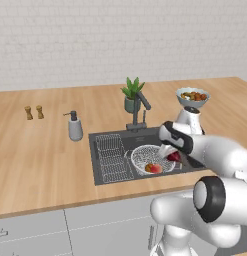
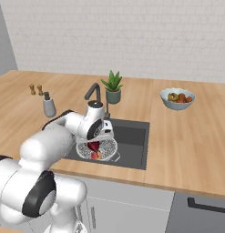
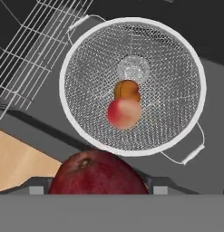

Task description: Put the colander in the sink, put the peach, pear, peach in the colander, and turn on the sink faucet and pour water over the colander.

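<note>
A dark red pear [image 3: 99,174], smooth, firm and likely slippery, sits clamped across its widest part in the end effector [image 3: 97,188] above the colander [image 3: 81,54] in the sink [image 1: 145,134], where two peaches [image 3: 124,113] lie.

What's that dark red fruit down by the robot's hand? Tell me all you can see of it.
It is a pear: smooth, glossy, dark maroon skin, rounded, with a small dimple on top. It sits gripped in the pincer, above the near rim of the colander in the sink, not yet inside. Two peaches already lie below.
</note>
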